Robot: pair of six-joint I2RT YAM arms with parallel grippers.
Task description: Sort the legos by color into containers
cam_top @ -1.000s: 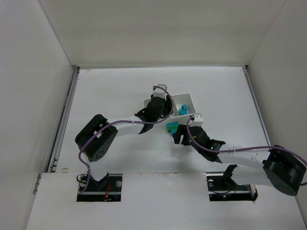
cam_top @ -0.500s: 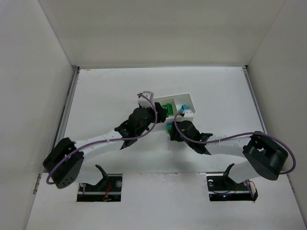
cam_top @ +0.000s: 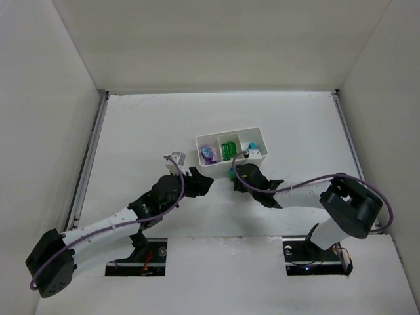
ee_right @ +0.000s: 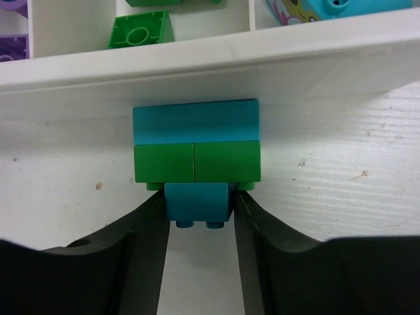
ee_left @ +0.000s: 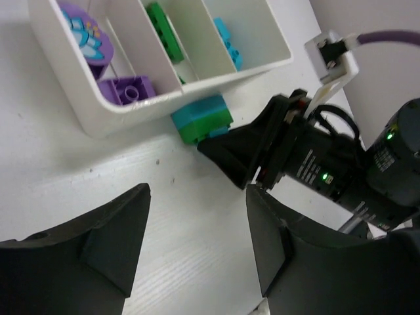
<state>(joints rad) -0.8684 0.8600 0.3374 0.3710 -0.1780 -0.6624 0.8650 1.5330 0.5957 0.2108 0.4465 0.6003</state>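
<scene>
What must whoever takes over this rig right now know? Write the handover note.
Left gripper: open, empty, above the white table.
Right gripper: closed on the small teal bottom brick of the stack of teal and green plastic bricks, lying against the white three-compartment plastic tray.
Done: purple bricks, green bricks, teal bricks each in their own compartment.
Left: split the stack, sort its pieces.

Left arm (cam_top: 108,225) and right arm (cam_top: 298,195): white links, black joint housings, purple cable (ee_left: 394,38) looped alongside each. Left pincer (ee_left: 197,197): matte black, wedge-shaped fingers (ee_left: 108,243).
</scene>
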